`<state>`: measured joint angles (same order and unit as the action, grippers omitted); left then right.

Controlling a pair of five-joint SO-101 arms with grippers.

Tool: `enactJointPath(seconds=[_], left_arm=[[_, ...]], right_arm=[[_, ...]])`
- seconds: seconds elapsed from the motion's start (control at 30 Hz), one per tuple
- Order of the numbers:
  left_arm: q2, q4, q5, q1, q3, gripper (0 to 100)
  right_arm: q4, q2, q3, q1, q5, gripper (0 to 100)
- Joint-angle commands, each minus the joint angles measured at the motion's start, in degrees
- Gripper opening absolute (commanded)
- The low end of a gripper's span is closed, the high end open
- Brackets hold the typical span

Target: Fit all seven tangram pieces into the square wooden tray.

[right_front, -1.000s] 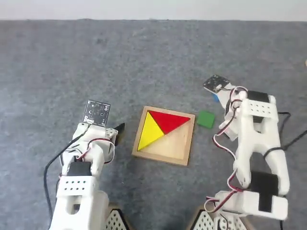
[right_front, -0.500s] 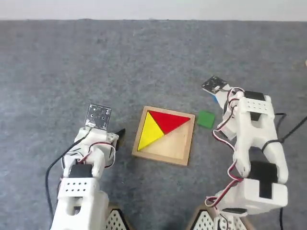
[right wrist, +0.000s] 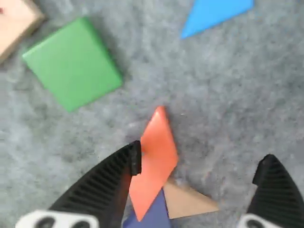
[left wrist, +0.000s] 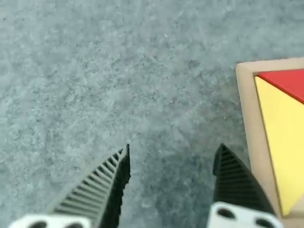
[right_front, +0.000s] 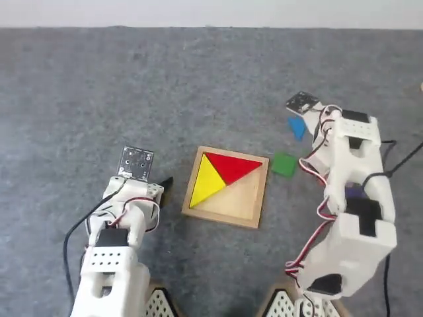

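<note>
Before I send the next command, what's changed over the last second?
The right arm stretched farther from its base, uncovering the blue piece. The left arm drew back slightly toward its base. Tray, red triangle, yellow triangle and green square stayed put; nothing grasped.

Lab-style robot bench: grey felt tabletop (right_front: 79,79), plain white wall (right_front: 198,12)

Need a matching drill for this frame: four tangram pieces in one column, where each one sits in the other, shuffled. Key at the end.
Pieces:
1. red triangle
2. green square
3. blue triangle
4. orange piece

Places:
A. on the carpet, touching a tan piece
B. inside the tray
C. on the carpet, close beside the tray
D. on the carpet by itself, past the green square from the tray

Pairs: 1-B, 2-C, 3-D, 4-A
</note>
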<state>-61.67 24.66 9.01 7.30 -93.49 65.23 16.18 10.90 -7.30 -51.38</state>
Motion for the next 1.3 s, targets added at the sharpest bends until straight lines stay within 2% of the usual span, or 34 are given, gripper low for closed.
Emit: enactJointPath(seconds=[0.0, 0.2, 0.33, 0.53, 0.67, 0.8, 1.0, 1.27], left_arm=[[-1.05, -1.32, 0.53, -0.09, 0.4, 28], [-1.05, -1.41, 0.53, -0.09, 0.4, 28], [-1.05, -1.49, 0.53, -0.09, 0.4, 28], [-1.05, -1.49, 0.53, -0.09, 0.4, 28], [-1.05, -1.49, 0.53, -0.09, 0.4, 28], [-1.05, -1.49, 0.53, -0.09, 0.4, 28], [-1.05, -1.49, 0.53, -0.09, 0.4, 28], [-1.05, -1.41, 0.53, 0.0, 0.4, 28]], right_arm=[[0.48, 1.71, -3.52, -0.4, -0.53, 38.0], [0.66, 5.76, -2.73, -0.22, -0.7, 37.9], [0.48, 4.35, 0.35, 3.38, -0.44, 37.9], [0.31, -2.86, 9.32, 8.75, 2.73, 37.9], [0.31, -10.95, 16.88, 9.63, 2.81, 37.9], [0.66, -17.98, 22.07, 8.66, 3.6, 37.9], [-0.13, -24.84, 23.12, 3.12, 9.23, 37.9], [-6.73, -17.1, 21.36, -0.75, 9.41, 37.9]])
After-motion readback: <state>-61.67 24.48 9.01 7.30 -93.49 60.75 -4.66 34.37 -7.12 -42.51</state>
